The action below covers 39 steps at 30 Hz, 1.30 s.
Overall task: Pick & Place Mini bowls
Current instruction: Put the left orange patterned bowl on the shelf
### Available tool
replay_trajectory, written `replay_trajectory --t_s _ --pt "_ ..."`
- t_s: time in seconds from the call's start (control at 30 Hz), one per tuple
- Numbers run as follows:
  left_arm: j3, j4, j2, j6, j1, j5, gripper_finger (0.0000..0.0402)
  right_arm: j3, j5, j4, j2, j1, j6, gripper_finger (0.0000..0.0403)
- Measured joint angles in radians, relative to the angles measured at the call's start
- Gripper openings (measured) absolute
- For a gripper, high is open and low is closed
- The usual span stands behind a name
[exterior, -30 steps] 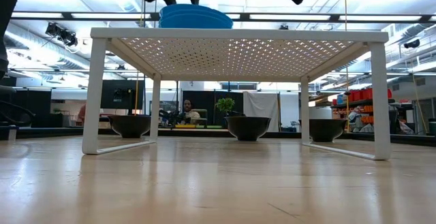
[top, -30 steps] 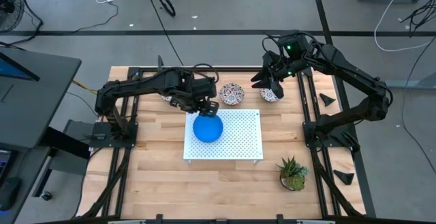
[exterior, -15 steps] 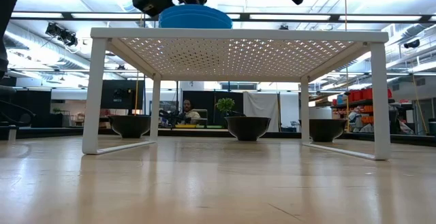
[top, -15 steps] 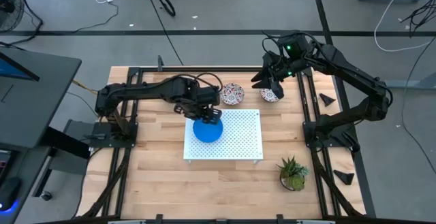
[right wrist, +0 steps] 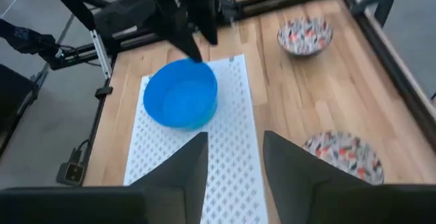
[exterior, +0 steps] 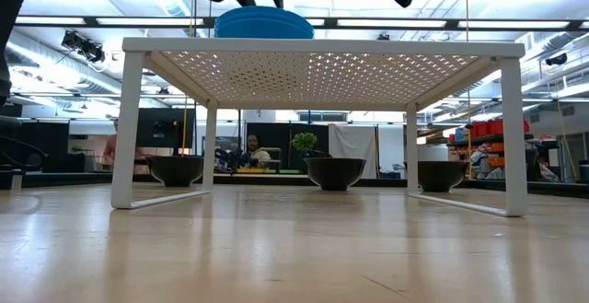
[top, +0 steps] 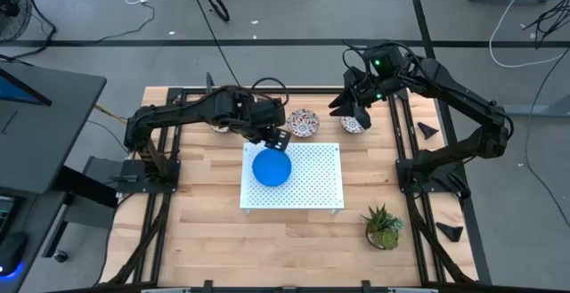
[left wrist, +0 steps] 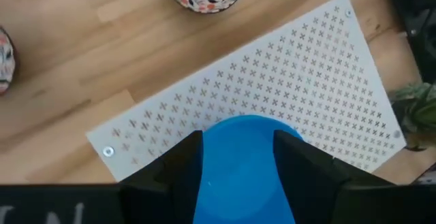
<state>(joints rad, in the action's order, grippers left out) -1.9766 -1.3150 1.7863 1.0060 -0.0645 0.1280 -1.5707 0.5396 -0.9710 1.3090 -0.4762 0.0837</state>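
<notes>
- Wood-topped table fills the middle of the high view, with grey floor around it; you see the white perforated board standing on legs at its centre.
- Blue bowl stack sits on the board's left half in the high view; from table height it reads as nested blue bowls on top of the board.
- Just above that stack in the high view you find the left gripper, its fingers apart and empty, the blue rim showing between them in its wrist view. It is much the nearer arm to the blue bowls.
- Three floral bowls rest on the wood above the board's upper edge: one right beside the left gripper, another towards the upper right, the third mostly hidden under the left arm.
- Over that second floral bowl hangs the right gripper, part open, holding nothing; the bowl lies just behind its fingertips, so your right arm is the natural one for it.
- Lower right, the potted plant stays clear of both arms.
</notes>
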Motion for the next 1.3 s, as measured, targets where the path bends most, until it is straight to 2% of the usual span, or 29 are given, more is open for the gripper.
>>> replay_trajectory --t_s 0.13,0.4,0.53,0.77,0.93,1.3 --pt "0.0 -0.005 0.0 -0.122 -0.007 -0.004 0.0183 0.0 -0.013 -0.052 0.0 0.0 -0.027 0.0172" --pt "0.0 -0.043 0.0 -0.493 -0.006 -0.099 0.0183 0.0 -0.201 -0.217 0.0 0.0 0.006 0.0266" --pt "0.001 -0.129 0.0 -0.633 -0.007 -0.099 0.0183 0.0 -0.209 -0.228 0.0 0.0 0.026 0.0292" --pt "0.001 -0.238 0.0 -0.812 -0.022 -0.099 0.0183 0.0 -0.209 -0.227 0.0 0.0 -0.024 0.0302" --pt "0.002 -0.255 -0.007 -0.898 -0.051 -0.145 0.0183 0.0 -0.209 -0.227 0.0 0.0 -0.024 0.0302" --pt "0.061 -0.255 -0.131 -0.948 -0.25 -0.156 0.0183 0.0 -0.209 -0.226 0.0 0.0 -0.052 0.0302"
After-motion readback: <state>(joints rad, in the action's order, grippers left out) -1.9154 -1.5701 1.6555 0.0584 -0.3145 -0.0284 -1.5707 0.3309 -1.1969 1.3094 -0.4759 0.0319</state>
